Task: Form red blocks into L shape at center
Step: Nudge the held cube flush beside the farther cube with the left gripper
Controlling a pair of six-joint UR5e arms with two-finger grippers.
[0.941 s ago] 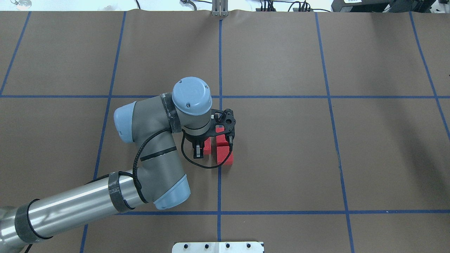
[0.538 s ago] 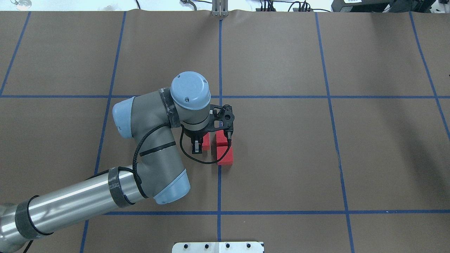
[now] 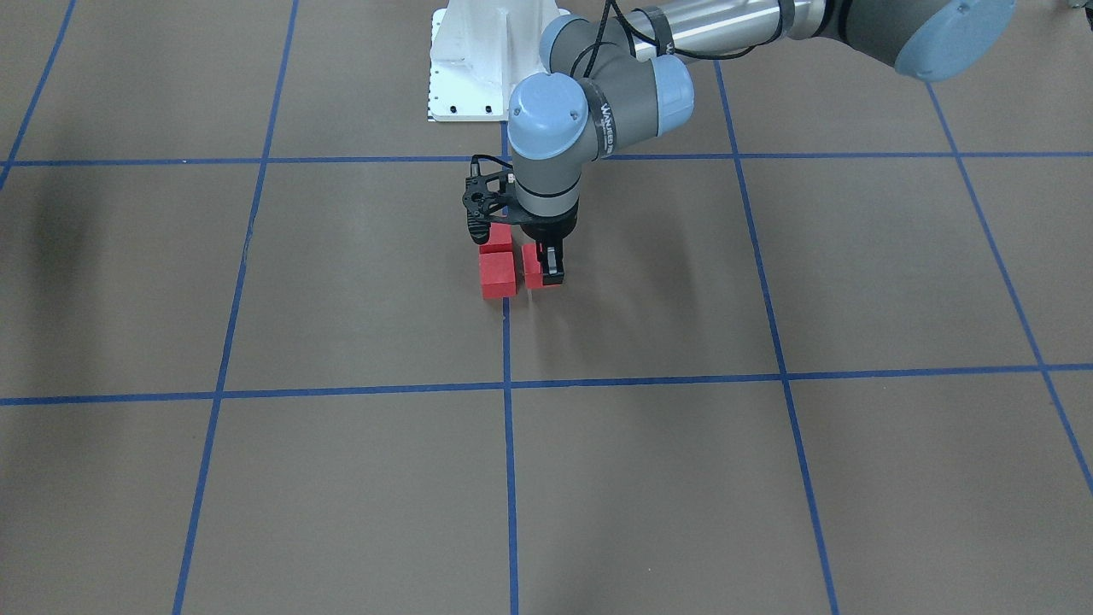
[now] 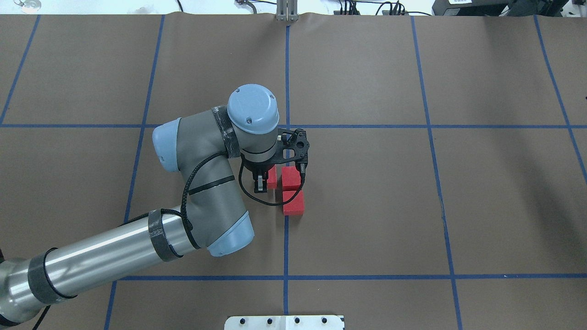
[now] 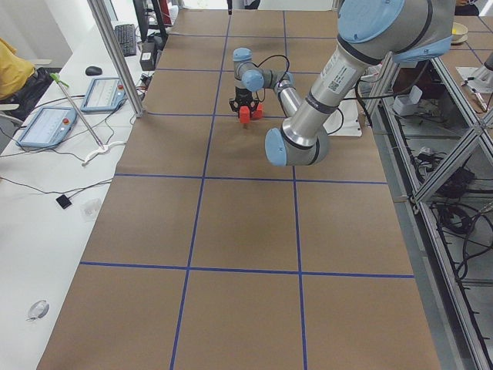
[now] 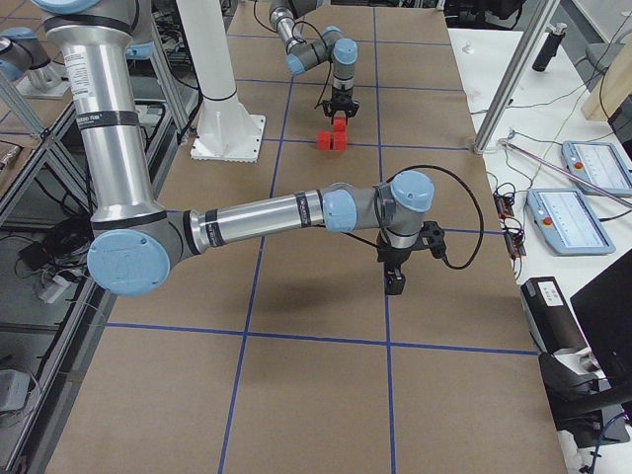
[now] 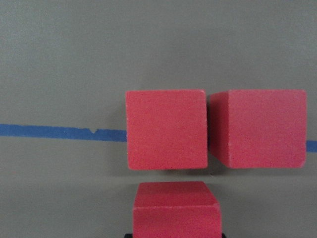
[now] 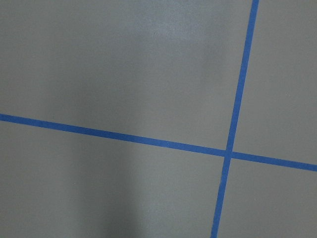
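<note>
Gripping red block (image 4: 272, 178), left end effector (image 3: 543, 264)

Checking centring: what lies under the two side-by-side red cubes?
The blue tape line runs in under the two matte red cubes on the brown matte surface and reappears beyond them. The stretch beneath is covered, as is the surface there.

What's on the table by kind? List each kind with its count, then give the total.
red blocks: 3
robot hands: 2, the left hand and the right hand
Total: 5
</note>
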